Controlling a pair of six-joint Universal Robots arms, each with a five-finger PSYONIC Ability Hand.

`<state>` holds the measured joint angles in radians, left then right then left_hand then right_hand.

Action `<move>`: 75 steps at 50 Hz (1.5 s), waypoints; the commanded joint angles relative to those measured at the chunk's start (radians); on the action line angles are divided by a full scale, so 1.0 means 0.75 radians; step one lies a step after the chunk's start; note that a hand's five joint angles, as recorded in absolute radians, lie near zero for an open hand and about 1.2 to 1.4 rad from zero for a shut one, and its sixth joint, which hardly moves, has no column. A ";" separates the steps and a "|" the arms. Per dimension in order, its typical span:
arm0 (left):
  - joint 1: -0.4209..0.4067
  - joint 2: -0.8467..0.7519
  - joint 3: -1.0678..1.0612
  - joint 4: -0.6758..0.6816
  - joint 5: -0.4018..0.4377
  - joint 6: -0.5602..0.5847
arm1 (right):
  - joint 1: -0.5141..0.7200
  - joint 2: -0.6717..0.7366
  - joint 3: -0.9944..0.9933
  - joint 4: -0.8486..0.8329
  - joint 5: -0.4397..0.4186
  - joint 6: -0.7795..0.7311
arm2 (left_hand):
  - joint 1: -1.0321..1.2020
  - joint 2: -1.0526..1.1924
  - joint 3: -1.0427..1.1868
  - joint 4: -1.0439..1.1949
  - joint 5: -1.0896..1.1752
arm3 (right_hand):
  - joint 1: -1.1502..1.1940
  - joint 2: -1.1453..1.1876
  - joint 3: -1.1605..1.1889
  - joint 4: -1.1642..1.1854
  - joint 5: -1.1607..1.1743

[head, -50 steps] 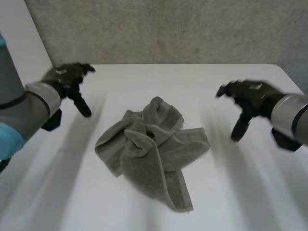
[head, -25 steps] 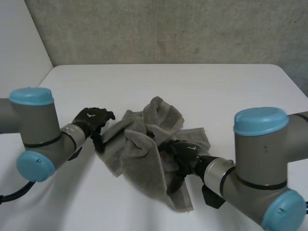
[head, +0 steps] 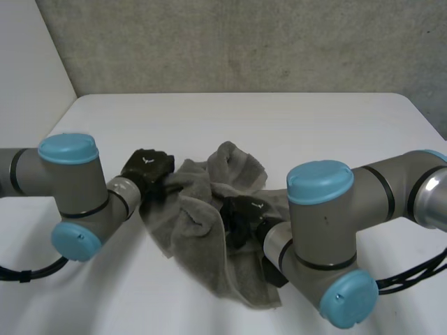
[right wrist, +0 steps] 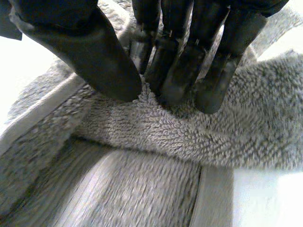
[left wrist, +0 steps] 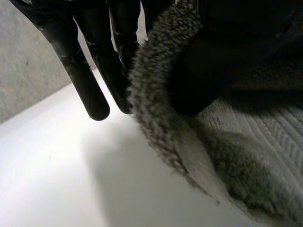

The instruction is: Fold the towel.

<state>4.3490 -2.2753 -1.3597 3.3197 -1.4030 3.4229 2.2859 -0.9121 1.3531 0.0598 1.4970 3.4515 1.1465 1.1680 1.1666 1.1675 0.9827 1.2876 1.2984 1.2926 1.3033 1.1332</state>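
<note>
The grey terry-cloth towel [head: 192, 227] lies crumpled in a heap around the middle of the white counter [head: 293, 125], well in from every edge, with one tail trailing toward the near edge. Nothing is folded: there is no flat layer and no straight crease. The black right hand [head: 241, 211] sits on the heap's middle; its wrist view shows thumb and fingers [right wrist: 182, 66] drawn together on a raised ridge of the towel, pinching it. The black left hand [head: 148, 167] is at the towel's border facing the counter's left edge, against the cloth; whether it grips I cannot tell. By my judgement the task is at its very start: the towel needs spreading flat, then folding
</note>
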 commanded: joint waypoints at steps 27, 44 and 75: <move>-0.084 0.365 0.361 -0.248 -0.091 -0.085 | -0.174 -0.107 -0.391 0.305 -0.116 -0.344 | 0.333 0.304 0.306 0.305 0.319 | -0.312 -0.326 -0.318 -0.333 -0.339; -0.068 0.669 -0.038 -0.250 -0.091 -0.101 | -0.270 -0.297 0.001 0.250 -0.118 -0.448 | 0.333 0.304 0.306 0.305 0.319 | -1.484 -1.499 -1.491 -1.505 -1.511; -0.100 0.786 0.089 -0.305 -0.097 -0.226 | -0.179 -0.269 0.419 -0.202 -0.225 -0.452 | 0.333 0.304 0.306 0.305 0.319 | -1.263 -1.278 -1.270 -1.284 -1.290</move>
<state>4.2771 -1.6929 -1.3082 3.1122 -1.4773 3.2768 2.1101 -1.1999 1.7307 -0.0223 1.3199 3.0668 1.1865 1.2169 1.2164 1.2180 1.0260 0.3720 0.3690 0.3634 0.3568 0.1530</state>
